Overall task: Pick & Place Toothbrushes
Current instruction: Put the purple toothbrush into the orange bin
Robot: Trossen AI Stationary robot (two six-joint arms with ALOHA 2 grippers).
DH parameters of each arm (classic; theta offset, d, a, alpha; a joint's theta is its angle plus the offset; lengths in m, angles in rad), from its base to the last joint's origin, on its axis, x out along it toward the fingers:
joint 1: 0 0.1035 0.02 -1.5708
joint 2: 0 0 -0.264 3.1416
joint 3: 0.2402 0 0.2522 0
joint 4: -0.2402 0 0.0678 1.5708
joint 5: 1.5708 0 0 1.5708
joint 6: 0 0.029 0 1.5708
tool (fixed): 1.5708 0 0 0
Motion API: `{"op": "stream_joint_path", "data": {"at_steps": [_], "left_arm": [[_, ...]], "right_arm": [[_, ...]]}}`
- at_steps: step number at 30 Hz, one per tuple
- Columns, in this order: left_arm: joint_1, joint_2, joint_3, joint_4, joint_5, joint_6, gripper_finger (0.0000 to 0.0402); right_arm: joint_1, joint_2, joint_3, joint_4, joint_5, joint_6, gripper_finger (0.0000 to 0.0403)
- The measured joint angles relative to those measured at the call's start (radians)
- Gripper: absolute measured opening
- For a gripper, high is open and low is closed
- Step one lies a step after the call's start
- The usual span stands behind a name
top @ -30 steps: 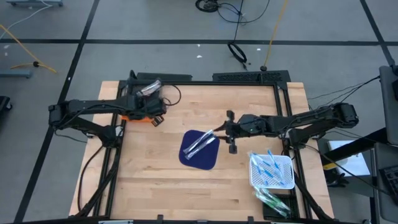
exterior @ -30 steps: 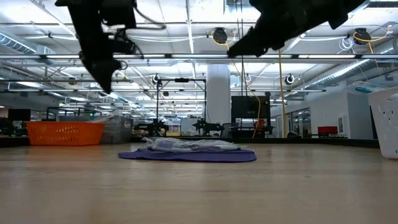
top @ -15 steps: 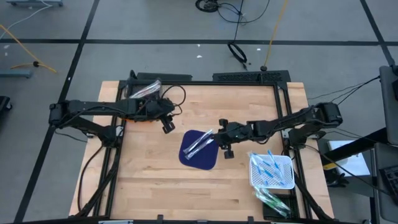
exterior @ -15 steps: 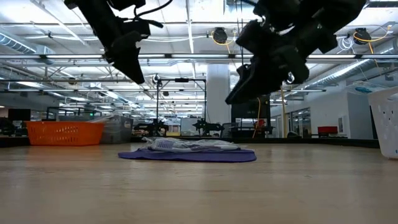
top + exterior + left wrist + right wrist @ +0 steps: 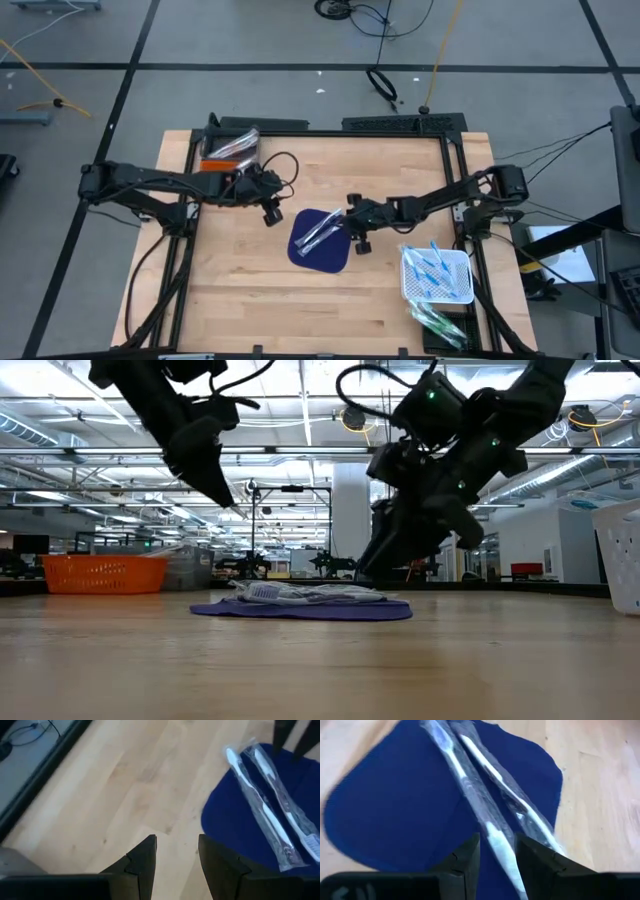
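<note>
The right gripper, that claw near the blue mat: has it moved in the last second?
Yes. The right gripper has come down toward the blue mat and now sits at its edge, over the wrapped toothbrushes.

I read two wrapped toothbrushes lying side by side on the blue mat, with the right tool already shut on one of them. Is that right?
Not quite. Two wrapped toothbrushes do lie side by side on the blue mat, but the right tool is not shut on one. The right wrist view shows its fingers apart, holding nothing, on either side of the nearer toothbrush.
</note>
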Motion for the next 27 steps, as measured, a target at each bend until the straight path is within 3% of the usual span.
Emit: {"op": "stream_joint_path", "data": {"at_steps": [20,23,27], "left_arm": [[-0.066,0.0,-0.134,0.291,-0.001,-0.025,0.015],[-0.066,0.0,-0.134,0.293,-0.001,-0.025,0.015],[-0.066,0.0,-0.134,0.293,-0.001,-0.038,0.015]], "right_arm": [[-0.04,0.105,0.001,0.038,-0.002,-0.021,0.0109],[-0.04,0.1,0.001,0.029,0.0,-0.021,0.0087],[-0.041,0.079,0.001,0.003,0.0,-0.039,0.0026]]}}
